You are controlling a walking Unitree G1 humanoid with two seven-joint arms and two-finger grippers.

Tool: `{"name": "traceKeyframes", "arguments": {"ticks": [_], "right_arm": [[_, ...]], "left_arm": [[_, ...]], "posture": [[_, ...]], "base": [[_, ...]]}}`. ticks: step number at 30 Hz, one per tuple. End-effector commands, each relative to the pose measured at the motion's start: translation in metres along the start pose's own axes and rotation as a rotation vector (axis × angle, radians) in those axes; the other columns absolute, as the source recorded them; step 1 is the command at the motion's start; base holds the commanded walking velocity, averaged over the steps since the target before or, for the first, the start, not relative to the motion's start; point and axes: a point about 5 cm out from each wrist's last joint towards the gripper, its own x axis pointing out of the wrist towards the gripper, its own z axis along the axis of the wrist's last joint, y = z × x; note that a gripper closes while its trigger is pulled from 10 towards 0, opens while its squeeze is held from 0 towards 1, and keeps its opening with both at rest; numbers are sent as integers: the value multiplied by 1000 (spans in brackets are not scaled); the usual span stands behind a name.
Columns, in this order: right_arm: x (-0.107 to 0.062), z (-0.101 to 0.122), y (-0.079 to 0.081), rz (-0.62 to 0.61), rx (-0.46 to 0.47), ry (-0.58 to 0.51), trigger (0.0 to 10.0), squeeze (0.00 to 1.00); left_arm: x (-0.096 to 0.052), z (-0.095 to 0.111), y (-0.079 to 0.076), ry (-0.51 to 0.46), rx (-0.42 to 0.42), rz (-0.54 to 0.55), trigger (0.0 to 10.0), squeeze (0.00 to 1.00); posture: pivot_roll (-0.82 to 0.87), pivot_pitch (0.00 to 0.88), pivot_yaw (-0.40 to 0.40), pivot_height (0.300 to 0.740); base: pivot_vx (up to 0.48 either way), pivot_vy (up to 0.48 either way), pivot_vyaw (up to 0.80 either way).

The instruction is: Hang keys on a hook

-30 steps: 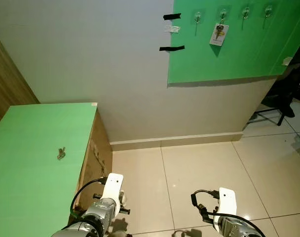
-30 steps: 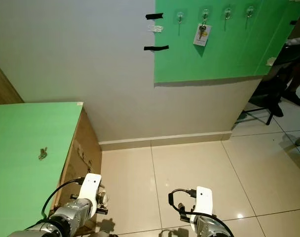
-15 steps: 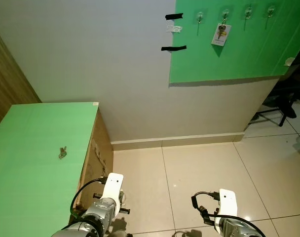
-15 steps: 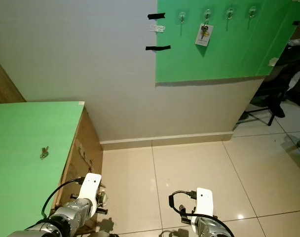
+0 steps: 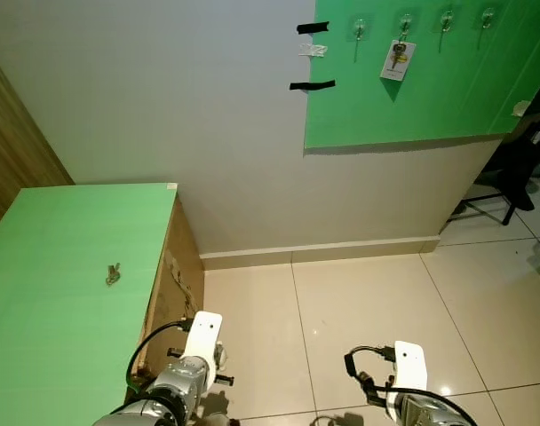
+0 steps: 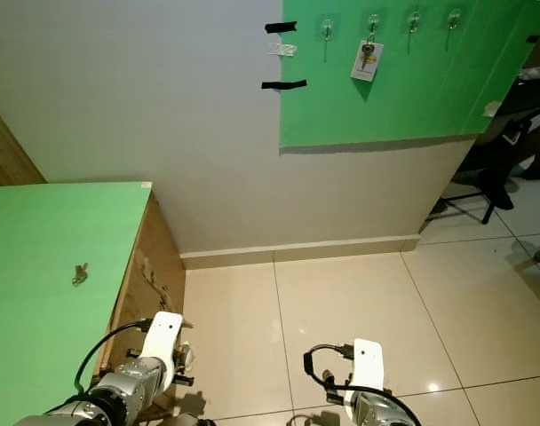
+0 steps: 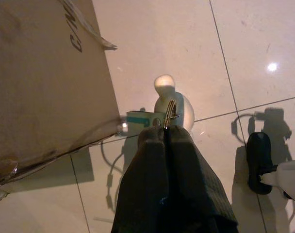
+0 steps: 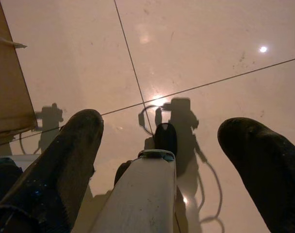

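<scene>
green board (image 5: 430, 98) far right on wall, row of hooks (image 5: 446, 19) at top, one tagged key set (image 5: 396, 59) hung | green table (image 5: 48, 293) near left, keys (image 5: 112, 274) lying on it | left gripper (image 7: 165, 133) low beside table, fingers pressed together on a small metal bit | right gripper (image 8: 162, 131) low over floor tiles, jaws spread wide, empty

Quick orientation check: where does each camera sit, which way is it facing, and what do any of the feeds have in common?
Left eye view: head, looking down and forward at the green table with keys, the wall hooks; both forearms show.
Right eye view: same head, same scene, with the tagged key hanging.
Left wrist view: along the left gripper, jaws shut on a key ring, facing floor and cardboard box.
Right wrist view: along the open right gripper, facing floor tiles.
Shared: both wrist views show tiles and box edge.
</scene>
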Motion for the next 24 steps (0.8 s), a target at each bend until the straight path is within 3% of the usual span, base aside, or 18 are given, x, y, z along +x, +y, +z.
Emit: {"name": "traceKeyframes", "arguments": {"ticks": [1, 7, 24], "right_arm": [[0, -6, -1, -4, 9, 10, 10000, 0], [-1, -7, -1, -10, 18, 12, 10000, 0], [0, -2, -1, -4, 6, 4, 10000, 0]], "left_arm": [[0, 0, 1, -6, 9, 1, 10000, 0], [0, 0, 1, -12, 17, 1, 10000, 0], [0, 3, 2, -22, -1, 23, 10000, 0]], "posture": [[-173, 0, 36, 740], [-179, 0, 42, 740], [-163, 0, 36, 740]], "base": [[0, 0, 0], [0, -159, 0], [0, -472, 0]]}}
